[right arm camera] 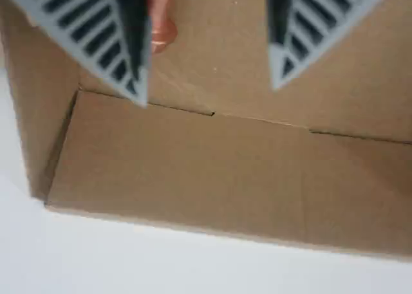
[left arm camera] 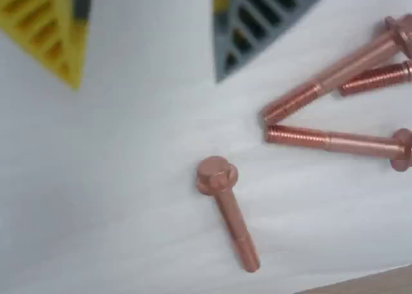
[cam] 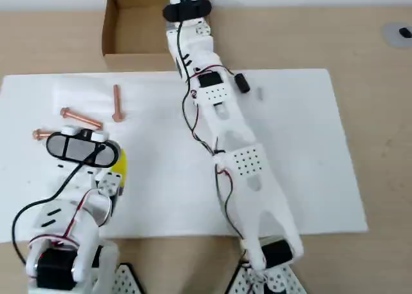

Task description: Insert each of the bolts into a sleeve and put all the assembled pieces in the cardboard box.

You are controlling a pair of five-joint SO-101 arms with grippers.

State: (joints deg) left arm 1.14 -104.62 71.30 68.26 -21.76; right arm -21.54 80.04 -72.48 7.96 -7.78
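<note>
High view | noted white sheet (cam: 309, 165) on wooden table (cam: 373, 82) | found left gripper (left arm camera: 145, 78) agape near bolts (left arm camera: 331, 141), right gripper (right arm camera: 207, 93) agape over cardboard box (right arm camera: 225, 178)

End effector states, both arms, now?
Left end effector: open, empty, above the bolts.
Right end effector: open, over the cardboard box.

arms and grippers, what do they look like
The left arm and right arm are white shells with black and red cables; the right has perforated patches. The left gripper has one yellow, one grey slotted finger; the right gripper two grey.
</note>
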